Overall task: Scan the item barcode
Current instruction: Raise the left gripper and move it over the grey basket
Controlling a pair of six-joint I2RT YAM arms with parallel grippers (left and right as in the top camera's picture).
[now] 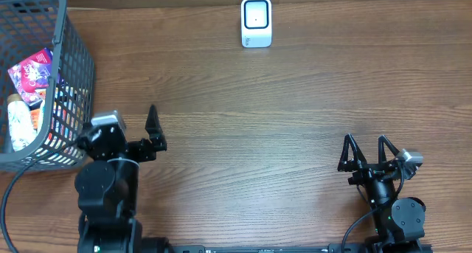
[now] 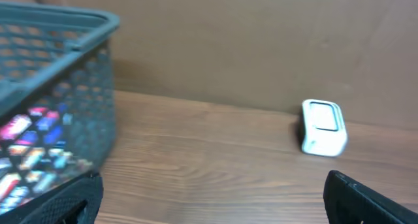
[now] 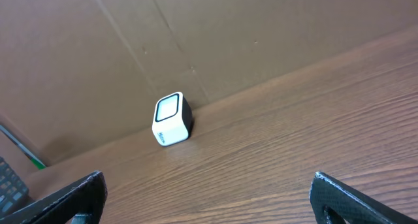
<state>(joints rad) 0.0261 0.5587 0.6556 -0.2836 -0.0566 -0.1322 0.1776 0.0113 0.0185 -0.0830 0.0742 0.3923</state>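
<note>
Lettering on white scanner (image 3: 172, 119), illegible

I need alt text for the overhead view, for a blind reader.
A small white scanner stands at the far edge of a wooden table, a grey basket of packaged items at the left. At the near edge, the left claw and right claw are open and empty.

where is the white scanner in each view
overhead: scanner at top centre, near the back edge of the table.
left wrist: scanner right of centre, basket at left.
right wrist: scanner left of centre.
shared landmark: the table's back edge just behind it.
</note>
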